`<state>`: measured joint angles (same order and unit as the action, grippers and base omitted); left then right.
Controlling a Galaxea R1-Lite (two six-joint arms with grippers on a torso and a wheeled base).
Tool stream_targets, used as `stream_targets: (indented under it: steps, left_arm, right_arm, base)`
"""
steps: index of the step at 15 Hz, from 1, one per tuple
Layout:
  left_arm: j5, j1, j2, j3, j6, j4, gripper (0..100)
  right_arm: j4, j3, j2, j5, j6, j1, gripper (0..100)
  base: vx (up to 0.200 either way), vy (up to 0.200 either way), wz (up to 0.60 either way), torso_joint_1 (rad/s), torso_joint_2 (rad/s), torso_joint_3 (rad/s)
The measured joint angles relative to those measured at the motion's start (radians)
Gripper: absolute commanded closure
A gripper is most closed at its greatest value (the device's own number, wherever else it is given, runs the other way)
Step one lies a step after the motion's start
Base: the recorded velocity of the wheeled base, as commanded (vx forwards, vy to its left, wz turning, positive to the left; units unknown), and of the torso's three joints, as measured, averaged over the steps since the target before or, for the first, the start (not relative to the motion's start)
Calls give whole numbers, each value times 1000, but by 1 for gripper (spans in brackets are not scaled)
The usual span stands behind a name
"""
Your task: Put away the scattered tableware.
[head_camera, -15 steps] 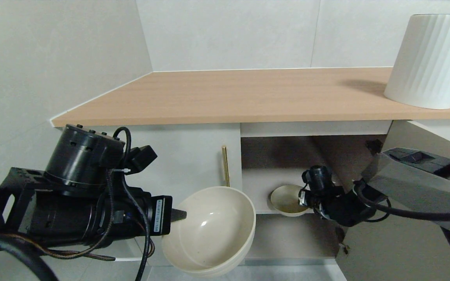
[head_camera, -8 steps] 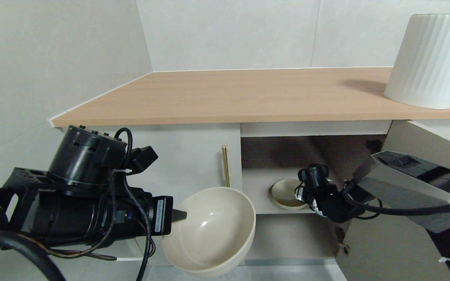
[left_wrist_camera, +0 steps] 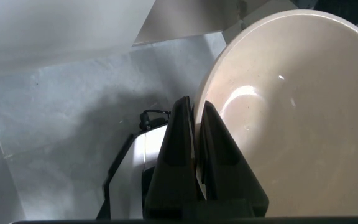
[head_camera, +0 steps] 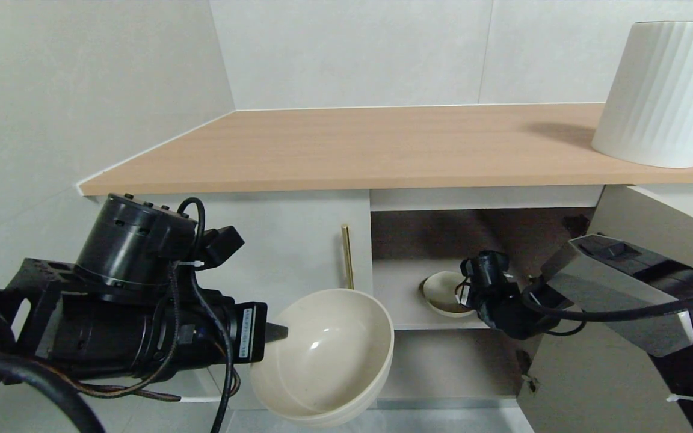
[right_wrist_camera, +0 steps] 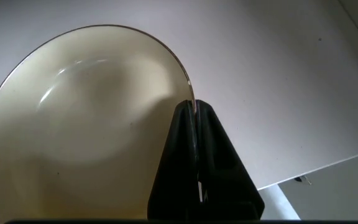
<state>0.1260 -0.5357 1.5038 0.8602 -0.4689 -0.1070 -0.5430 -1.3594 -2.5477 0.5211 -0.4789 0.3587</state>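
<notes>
The left end effector (head_camera: 277, 331) pinches the rim of a large cream bowl (head_camera: 328, 355), held tilted in front of a closed cabinet door (head_camera: 286, 240) near its brass handle (head_camera: 347, 255). In the open cabinet alongside, the right end effector (head_camera: 470, 294) grips the edge of a small bowl (head_camera: 441, 293) at the shelf (head_camera: 397, 288). Above, a white ribbed container (head_camera: 662, 90) stands on the wooden surface (head_camera: 352, 144).

counter (head_camera: 382, 144): matt wood grain | large bowl (head_camera: 328, 355): smooth glossy cream | small bowl (head_camera: 441, 293): smooth, slight sheen | door handle (head_camera: 347, 255): brass-look metal | ribbed vessel (head_camera: 659, 90): matt white
</notes>
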Motion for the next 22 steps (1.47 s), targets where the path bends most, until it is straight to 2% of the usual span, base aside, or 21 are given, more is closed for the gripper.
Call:
stream_targets:
  steps: [1,8,11,13,15,18,20,22]
  left_arm:
    - [0,0,0,0,0,0,100]
    - [0,0,1,0,0,0,100]
    - [-10,0,22,-1,3,0,100]
    - [-33,0,62,-1,2,0,100]
    - [-92,-14,124,2,0,0,100]
    - [-190,-88,207,0,-1,0,100]
    - [-210,-131,239,-7,0,0,100]
    - [-211,-150,253,-11,1,0,100]
  right_arm:
    - [0,-1,0,0,0,0,0]
    - [-1,10,13,0,-1,0,0]
    - [8,97,85,-21,1,5,0]
    - [57,178,187,-90,2,19,0]
    - [157,247,337,-182,2,48,0]
    - [377,306,589,-347,1,124,0]
    - [529,317,731,-443,1,214,0]
    - [621,316,821,-479,2,325,0]
  base:
    - [0,0,0,0,0,0]
    - [0,0,0,0,0,0]
    - [0,0,0,0,0,0]
    - [0,0,0,0,0,0]
    - [0,0,0,0,0,0]
    - [0,0,0,0,0,0]
    - [0,0,0,0,0,0]
    - [0,0,0,0,0,0]
